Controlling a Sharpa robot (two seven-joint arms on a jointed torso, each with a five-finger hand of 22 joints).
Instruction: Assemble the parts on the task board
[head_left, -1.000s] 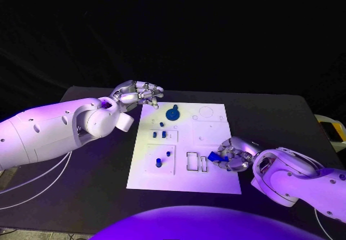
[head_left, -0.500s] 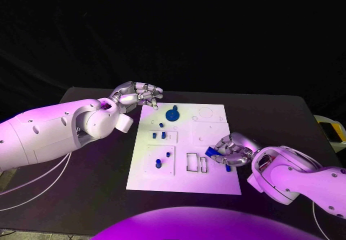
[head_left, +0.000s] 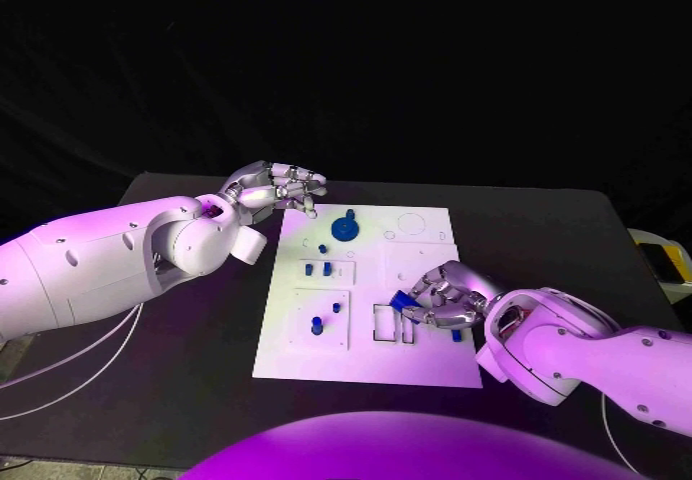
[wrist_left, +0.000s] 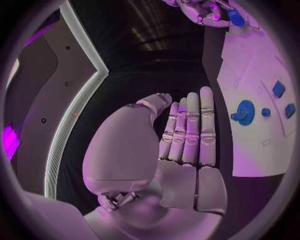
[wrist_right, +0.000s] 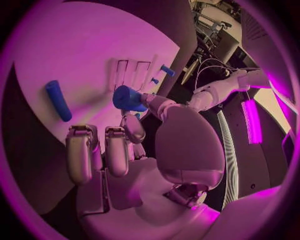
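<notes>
The white task board (head_left: 428, 365) lies mid-table. My right hand (head_left: 447, 296) hovers over its near right part and pinches a blue part (head_left: 402, 299) between thumb and finger, just above two rectangular slots (head_left: 385, 322); the right wrist view shows this part (wrist_right: 128, 98) at the fingertips. A blue cylinder (head_left: 457, 336) lies loose on the board beside that hand, seen again as the cylinder (wrist_right: 58, 100). A blue gear (head_left: 346, 228) and small blue parts (head_left: 319, 268) stand further back. My left hand (head_left: 281, 187) hangs empty by the board's far left corner, its fingers (wrist_left: 187, 135) straight.
Two blue pegs (head_left: 317, 323) stand in the board's near left block. A pale yellowish object (head_left: 663, 255) sits at the table's right edge. White cables (head_left: 72, 370) run along the left side. Bare black table (head_left: 548, 230) surrounds the board.
My right hand has carried the blue part a little leftward at the slots. The blue cylinder now lies uncovered where the hand was. The left hand has stayed put.
</notes>
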